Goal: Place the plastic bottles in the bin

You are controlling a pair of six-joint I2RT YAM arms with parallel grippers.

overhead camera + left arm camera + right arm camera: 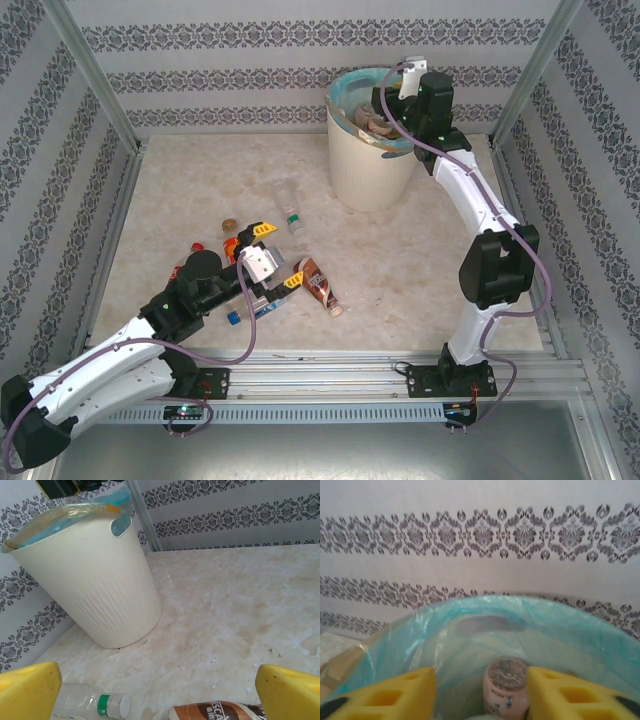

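A: Where is the right gripper [481, 687]?
B: Over the bin [560, 630], fingers parted. A pink bottle [505, 682] lies beyond them in the bin, round end towards the camera. It touches neither finger, so it is not clamped.
A: And the left gripper [278, 256]?
B: Well above the table [420, 290], jaws wide apart, holding nothing. A clear bottle [90, 705] and a brown bottle [215, 712] lie below, in view between its fingers, the bin beyond them

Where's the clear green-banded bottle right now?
In the top view the clear bottle lies left of centre, just beyond the left fingers, toward the bin; the left wrist view has it bottom-left, by the brown-label bottle.
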